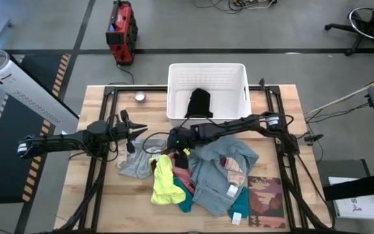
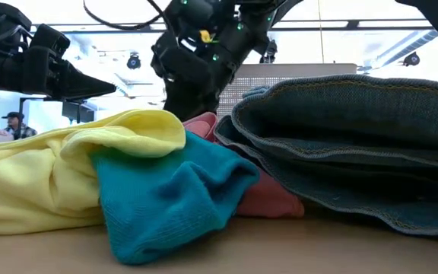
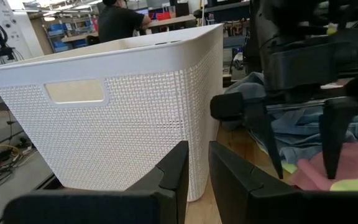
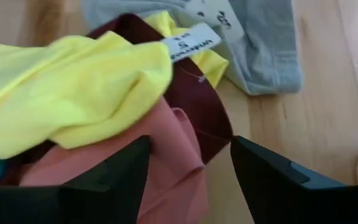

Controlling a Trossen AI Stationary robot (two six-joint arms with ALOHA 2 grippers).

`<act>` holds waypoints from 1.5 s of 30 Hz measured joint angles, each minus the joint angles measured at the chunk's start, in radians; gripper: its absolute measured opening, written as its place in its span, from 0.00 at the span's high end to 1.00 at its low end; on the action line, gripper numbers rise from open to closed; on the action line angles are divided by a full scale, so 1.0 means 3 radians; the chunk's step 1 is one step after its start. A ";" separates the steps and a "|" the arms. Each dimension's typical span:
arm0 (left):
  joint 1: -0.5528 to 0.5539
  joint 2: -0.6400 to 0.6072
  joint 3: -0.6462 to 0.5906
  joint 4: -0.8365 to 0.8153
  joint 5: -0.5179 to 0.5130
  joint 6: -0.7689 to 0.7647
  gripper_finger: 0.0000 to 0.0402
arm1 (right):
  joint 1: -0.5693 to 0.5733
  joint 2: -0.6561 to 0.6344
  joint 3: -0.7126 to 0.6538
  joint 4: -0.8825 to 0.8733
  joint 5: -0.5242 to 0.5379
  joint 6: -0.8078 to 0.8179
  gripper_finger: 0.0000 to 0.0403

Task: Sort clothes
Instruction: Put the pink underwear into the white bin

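Observation:
The clothes lie in a heap at the table's middle: a neon yellow piece [image 1: 164, 183], a teal piece [image 1: 184, 197], a large grey-blue piece [image 1: 221, 174], a grey piece [image 1: 134, 167], and pink [image 4: 173, 155] and maroon [image 4: 194, 93] pieces. A black garment [image 1: 199, 103] lies in the white basket [image 1: 239, 78]. My right gripper [image 1: 169, 151] is open over the heap's far left part, pointing down, with a pink fold between its fingers [image 4: 190, 149]. My left gripper [image 1: 141, 128] is slightly open and empty, left of the basket and clear of the heap. My right gripper comes from above, and its open fingers [image 3: 331, 143] stand on either side of a raised fold of the pink piece [image 4: 179, 134]. Whether they touch the cloth, I cannot tell.
The white basket stands at the table's far middle, close in front of my left gripper [image 3: 197, 158]. A reddish-brown printed mat [image 1: 266, 201] lies at the near right. A small round metal thing [image 1: 139, 97] sits left of the basket. A person shows in the room behind [image 3: 120, 18].

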 joint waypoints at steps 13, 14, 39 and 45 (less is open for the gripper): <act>0.0001 0.0000 0.0000 0.0004 0.0000 0.0001 0.88 | 0.0090 -0.0044 0.0027 -0.0144 -0.0224 -0.0122 0.98; 0.0000 0.0000 0.0000 0.0004 0.0000 0.0000 0.88 | 0.0090 -0.0054 0.0070 -0.0230 -0.0224 -0.0129 0.99; 0.0000 0.0005 -0.0001 0.0052 0.0000 0.0002 0.88 | 0.0176 -0.0863 0.1968 -0.1414 0.1207 -0.1124 1.00; 0.0000 0.0017 -0.0001 0.0056 0.0000 0.0029 0.88 | 0.0145 -0.0967 0.2321 -0.1283 0.1528 -0.1536 1.00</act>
